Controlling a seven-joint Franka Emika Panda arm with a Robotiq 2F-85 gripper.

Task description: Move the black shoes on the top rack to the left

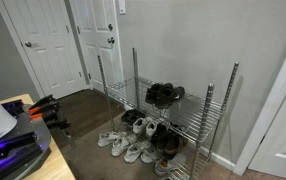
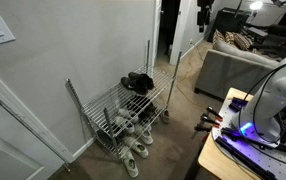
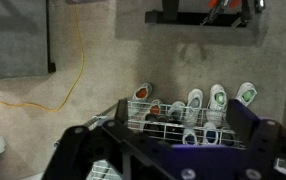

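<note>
Wide apart stood the jaws of the gripper (image 3: 173, 160) in the wrist view, its two dark fingers (image 3: 78, 152) entering at the bottom corners with nothing between them. Between the fingers that view looked across at the chrome shoe rack (image 3: 183, 128) and a row of white sneakers (image 3: 195, 100) beyond it. I could not make out the black pair there.

The arm (image 2: 273, 85) was raised and stretched out from its own table (image 2: 218, 160), toward the rack. In one exterior view it reached toward the shelves.

The black shoes (image 1: 164, 94) sat together on the top rack (image 1: 190, 117), near the middle of it. In an exterior view they lay near the wall (image 2: 137, 81). The remaining run of that upper shelf (image 2: 103, 108) showed only wire. Below, the lower shelf (image 1: 148, 128) held a mix of pale and dark shoes, and more white sneakers (image 1: 118, 142) lay scattered on the carpeted floor (image 1: 83, 110) in front of the rack. A white panelled door (image 1: 48, 45) stood behind in an exterior view, and a grey sofa (image 2: 238, 65) in an exterior view.
</note>
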